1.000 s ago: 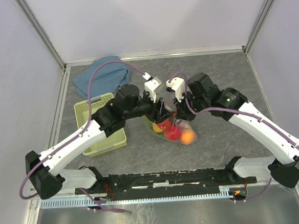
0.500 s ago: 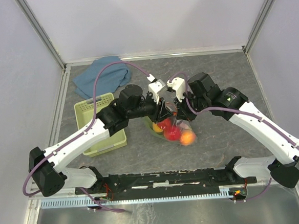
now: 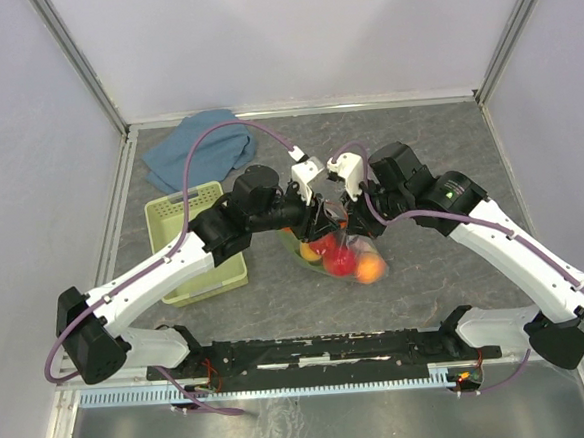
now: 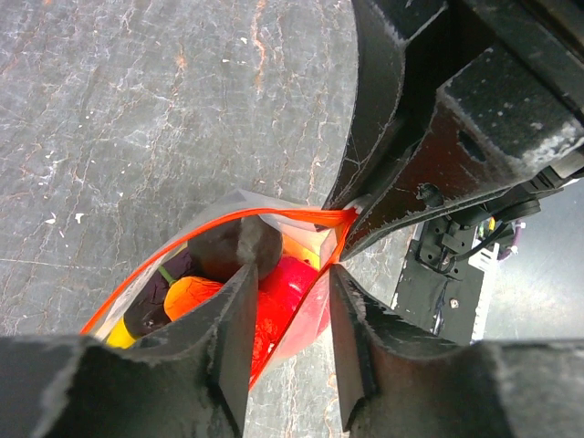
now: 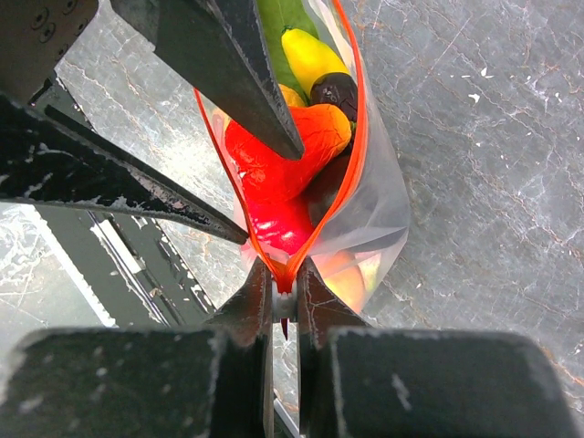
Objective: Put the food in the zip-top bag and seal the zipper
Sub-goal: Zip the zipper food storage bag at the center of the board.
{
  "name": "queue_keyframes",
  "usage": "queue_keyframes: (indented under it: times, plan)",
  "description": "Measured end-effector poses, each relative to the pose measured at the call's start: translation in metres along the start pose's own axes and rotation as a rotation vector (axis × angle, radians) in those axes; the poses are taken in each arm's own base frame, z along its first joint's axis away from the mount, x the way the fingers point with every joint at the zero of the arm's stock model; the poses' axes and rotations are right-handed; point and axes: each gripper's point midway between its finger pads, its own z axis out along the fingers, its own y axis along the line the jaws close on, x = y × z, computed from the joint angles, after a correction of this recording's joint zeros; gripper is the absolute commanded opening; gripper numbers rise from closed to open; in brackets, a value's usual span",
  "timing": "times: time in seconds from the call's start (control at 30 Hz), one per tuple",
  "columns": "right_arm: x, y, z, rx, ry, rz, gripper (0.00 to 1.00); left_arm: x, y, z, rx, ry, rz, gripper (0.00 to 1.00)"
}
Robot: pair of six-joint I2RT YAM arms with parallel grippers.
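Food (image 5: 283, 164) in red, orange, yellow, green and dark purple already lies inside the zip-top bag (image 5: 374, 210), which sits mid-table (image 3: 417, 140) between the two wrists, its mouth turned up toward them. Whether its bottom rests on the surface or hangs just above it, I cannot tell. The zipper (image 5: 360, 128) gapes in a long loop, so by my reading the filling is done and the sealing is not. The right gripper (image 5: 285, 274) has its jaws pressed together on the very end of the red-orange strip, where both lips meet. That hold likely serves as an anchor, keeping the strip taut so it can be run shut. The left gripper (image 4: 292, 271) stands partly spread and grips nothing: one finger dips inside the mouth above the red fruit and the other stays outside, so one lip of the strip passes between them. Astride like this, it seems placed either to pinch that lip or to draw out before the closing pass. Both arms reach forward from their bases and bend inward at the elbows, wrists tipped down and nearly touching over the bag. A pale green basket (image 3: 186, 211) sits just beside the left forearm, with a blue cloth (image 3: 197, 150) beyond it.
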Motion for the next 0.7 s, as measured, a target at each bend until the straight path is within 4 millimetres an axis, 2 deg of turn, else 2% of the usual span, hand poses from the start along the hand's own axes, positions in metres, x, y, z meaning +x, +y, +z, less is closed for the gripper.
queue_keyframes:
  times: [0.33, 0.7]
  plan:
    - [0.004, 0.000, 0.000, -0.006, 0.003, 0.002, 0.09, 0.003, -0.001, 0.003, 0.017, 0.010, 0.017, 0.47]
    - [0.014, 0.007, 0.006, -0.049, 0.004, -0.039, 0.09, 0.015, -0.005, 0.004, 0.056, -0.015, 0.050, 0.57]
